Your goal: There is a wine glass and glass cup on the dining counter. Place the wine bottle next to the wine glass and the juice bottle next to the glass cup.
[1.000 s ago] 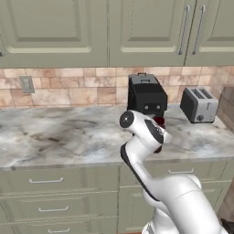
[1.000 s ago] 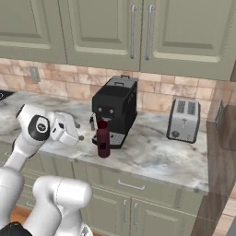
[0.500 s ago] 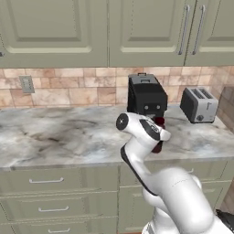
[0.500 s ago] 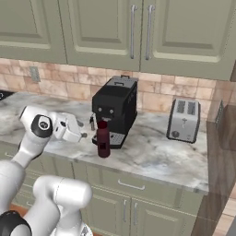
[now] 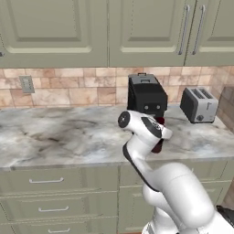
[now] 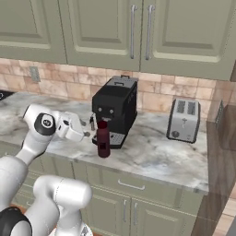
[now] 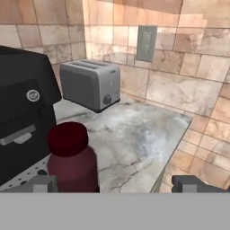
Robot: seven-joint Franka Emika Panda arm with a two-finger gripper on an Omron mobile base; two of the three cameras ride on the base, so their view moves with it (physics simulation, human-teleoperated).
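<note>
Near worktop front edge | juice bottle (image 6: 103, 139) upright | claw (image 6: 87, 130) open beside

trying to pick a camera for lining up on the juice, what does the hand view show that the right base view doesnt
Hand view alone: the juice bottle's cap from close up, between the two wide-apart fingertips, plus a wall outlet past the toaster.

Right base view alone: the whole open gripper just left of the juice bottle, the upper cabinets, and the drawers below.

Both: juice bottle, black coffee machine, toaster, marble worktop.
</note>
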